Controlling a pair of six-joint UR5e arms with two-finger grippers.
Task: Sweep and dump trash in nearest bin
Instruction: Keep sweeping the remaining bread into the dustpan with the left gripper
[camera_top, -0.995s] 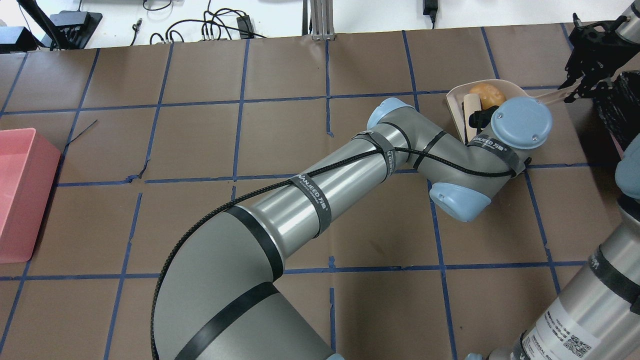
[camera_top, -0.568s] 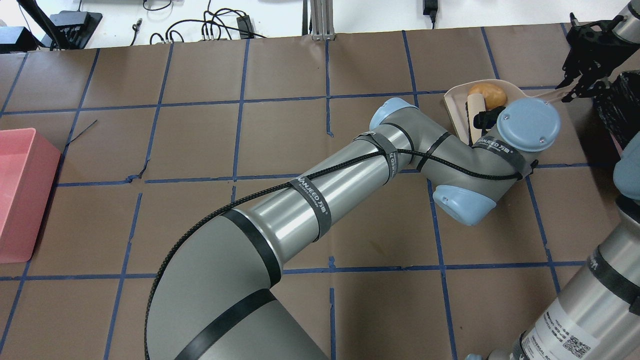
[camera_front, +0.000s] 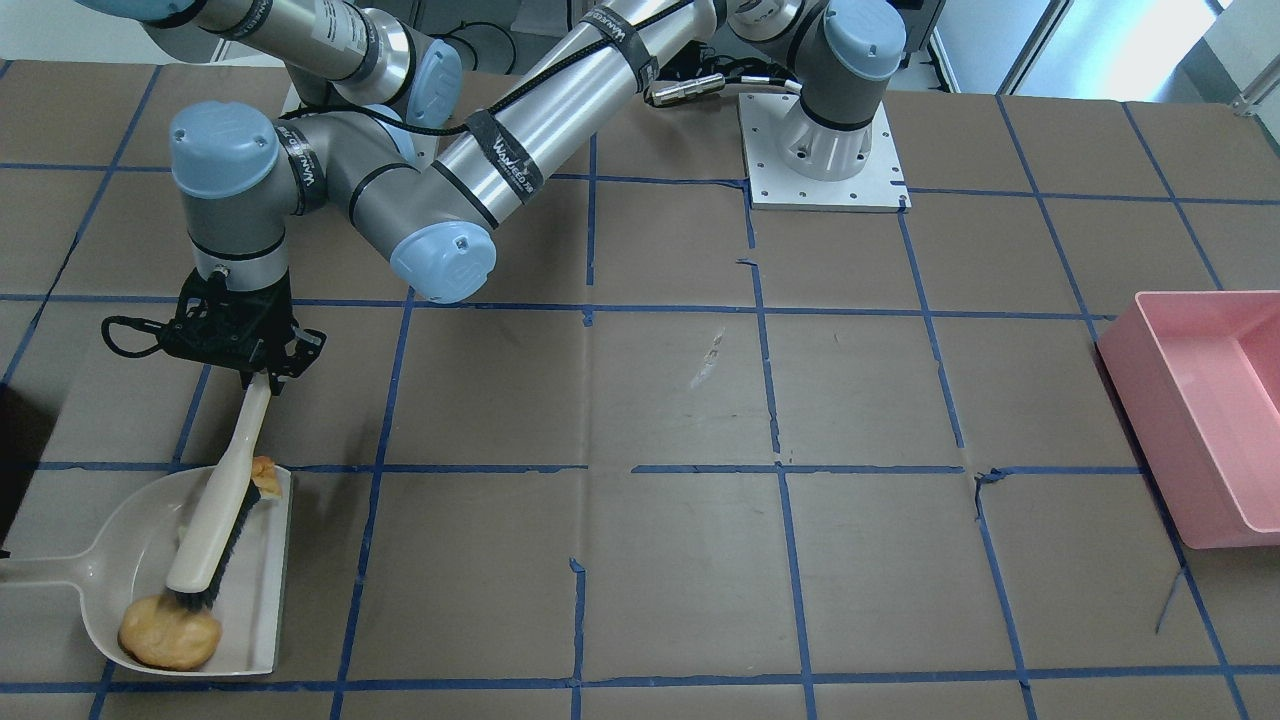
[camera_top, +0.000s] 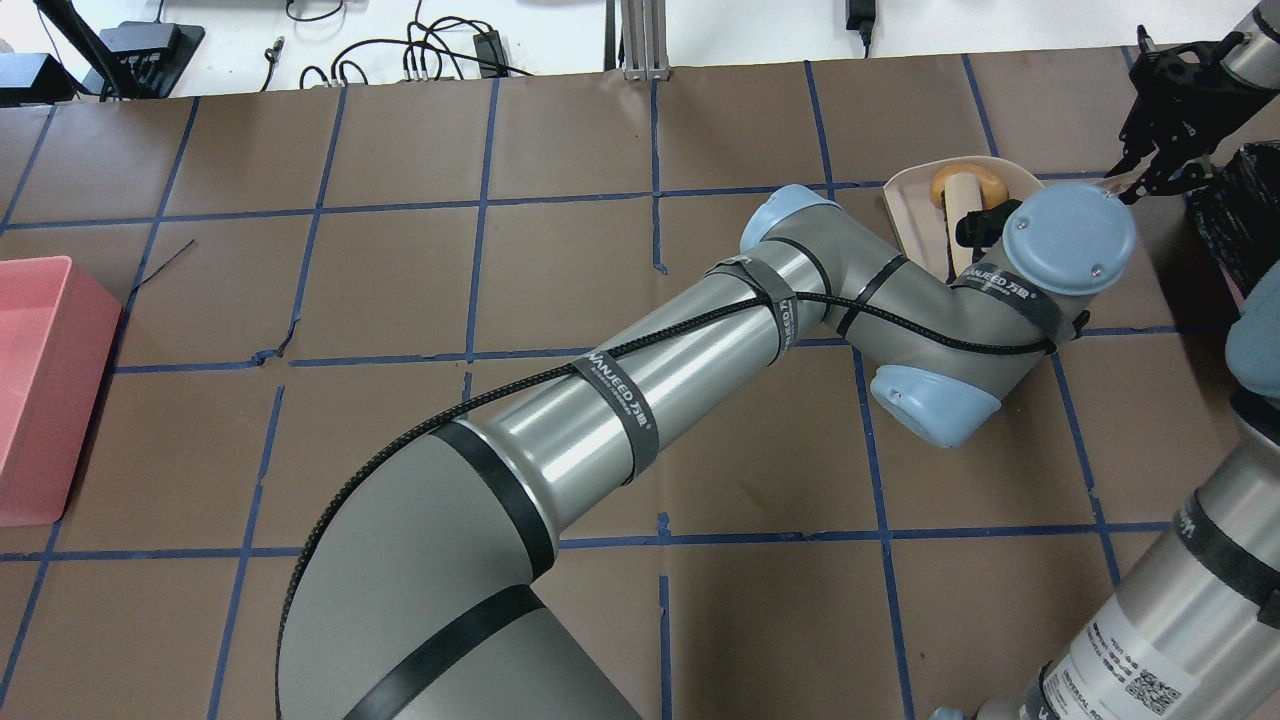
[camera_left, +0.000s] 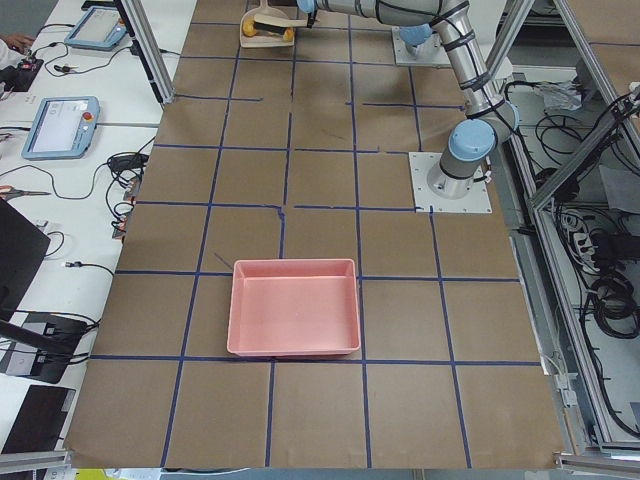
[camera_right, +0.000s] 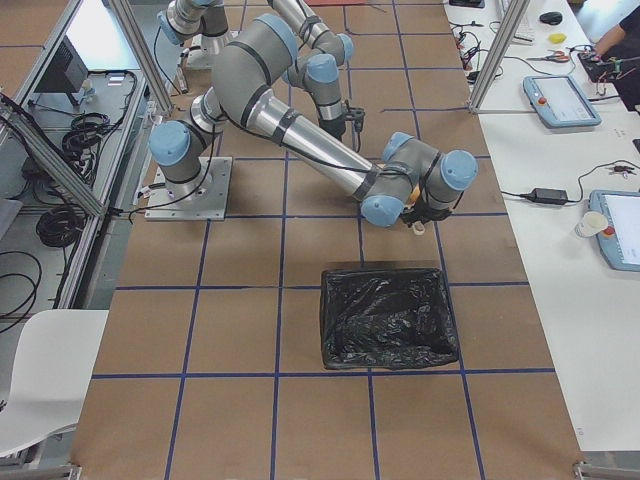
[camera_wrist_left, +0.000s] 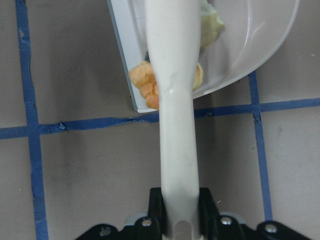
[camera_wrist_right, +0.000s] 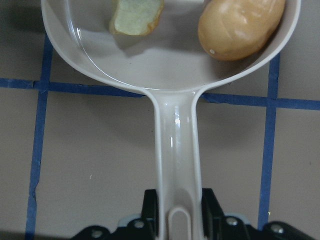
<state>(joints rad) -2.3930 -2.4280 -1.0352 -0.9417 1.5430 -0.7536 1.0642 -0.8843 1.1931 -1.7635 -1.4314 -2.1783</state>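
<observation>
My left gripper (camera_front: 255, 375) is shut on the cream handle of a brush (camera_front: 215, 510). Its black bristles lie inside the white dustpan (camera_front: 130, 535) and touch the round golden-brown lump (camera_front: 170, 632). One toasted chunk (camera_wrist_left: 142, 82) sits at the pan's lip under the brush handle. A paler chunk (camera_wrist_right: 136, 15) lies deeper in the pan. My right gripper (camera_top: 1150, 175) is shut on the dustpan handle (camera_wrist_right: 175, 150), and the pan is held up off the table.
A black-lined bin (camera_right: 385, 315) stands close beside the dustpan, at the right edge of the overhead view (camera_top: 1235, 215). A pink bin (camera_front: 1200, 400) stands at the table's far opposite end. My left arm (camera_top: 620, 400) stretches across the table's middle.
My left arm has raised the brush a little. The right gripper and dustpan have barely shifted.
</observation>
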